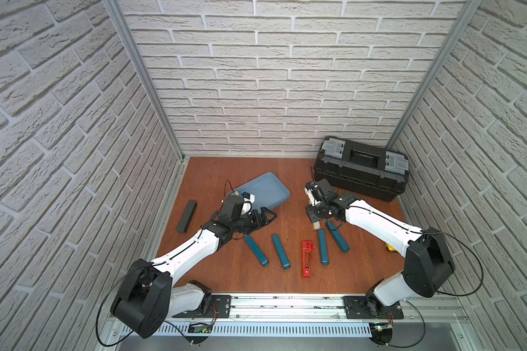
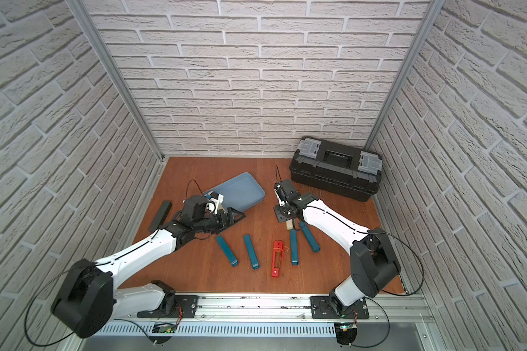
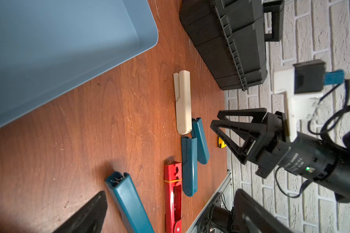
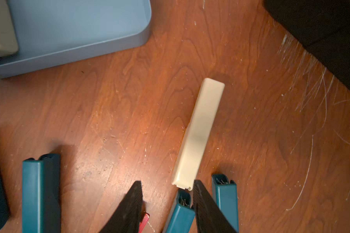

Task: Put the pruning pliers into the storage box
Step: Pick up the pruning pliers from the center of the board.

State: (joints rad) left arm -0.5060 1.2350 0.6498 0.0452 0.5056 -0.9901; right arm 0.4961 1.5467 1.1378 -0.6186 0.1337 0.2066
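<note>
The light blue storage box (image 1: 268, 188) lies at the back left. My left gripper (image 1: 270, 216) hovers by its front wall, open wide and empty; its fingers (image 3: 87, 213) frame a teal and the red pruning pliers on the table. Several teal pruning pliers (image 1: 256, 250) (image 1: 280, 251) (image 1: 323, 246) (image 1: 337, 236) and a red one (image 1: 306, 258) lie in a row in front. A beige one (image 4: 198, 133) lies beyond them, under my right gripper (image 4: 167, 181), which is open and holds nothing. One of its fingers (image 4: 202, 201) is beside the beige piece's near end. A pale shape (image 4: 0, 30) shows in the box; I cannot tell what it is.
A big black toolbox (image 1: 361, 173) stands at the back right, close behind the right gripper. A dark grey bar (image 1: 187, 216) lies by the left wall. A yellow tape measure (image 1: 390, 247) peeks out behind the right arm. Brick walls close in three sides.
</note>
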